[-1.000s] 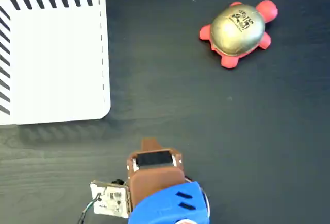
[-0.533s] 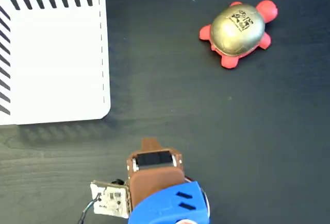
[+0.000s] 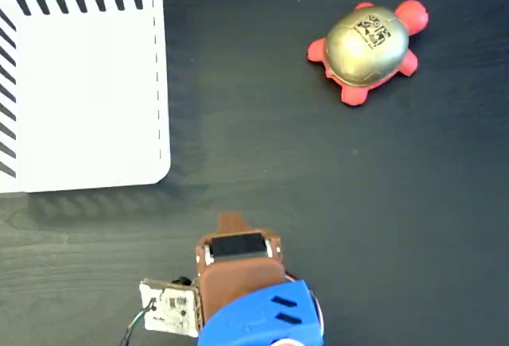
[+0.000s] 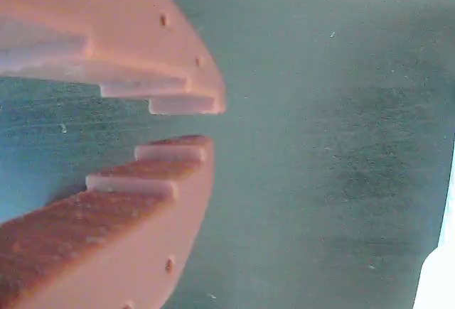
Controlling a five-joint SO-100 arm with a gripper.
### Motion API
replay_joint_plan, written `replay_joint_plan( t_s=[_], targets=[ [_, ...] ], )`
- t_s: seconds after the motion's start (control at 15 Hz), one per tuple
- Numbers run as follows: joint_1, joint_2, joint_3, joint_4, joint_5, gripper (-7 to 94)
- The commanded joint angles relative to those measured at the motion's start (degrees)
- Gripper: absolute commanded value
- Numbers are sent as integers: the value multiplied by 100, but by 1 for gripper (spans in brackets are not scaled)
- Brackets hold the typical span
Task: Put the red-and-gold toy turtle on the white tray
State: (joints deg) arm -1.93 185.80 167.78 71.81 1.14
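Note:
The red-and-gold toy turtle lies on the dark table at the upper right of the fixed view, gold shell up, red head toward the upper right. At the upper left the white tray lies flat with nothing on it; a sliver of it shows at the wrist view's right edge. My gripper sits low at the bottom centre, far from both. In the wrist view the gripper has its orange stepped fingertips almost together over bare table, holding nothing. The turtle is out of the wrist view.
The arm's brown wrist and blue body fill the bottom centre of the fixed view, with a small circuit board on their left. Dark wood-grain table lies between gripper, turtle and tray.

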Motion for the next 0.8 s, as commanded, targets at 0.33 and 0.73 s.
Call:
replay_joint_plan(
  t_s=[0.33, 0.73],
  targets=[
    [-88, -3023, -1591, -1274, -765, 0],
    [1257, -7058, -6372, 79, -3595, 0]
  ],
)
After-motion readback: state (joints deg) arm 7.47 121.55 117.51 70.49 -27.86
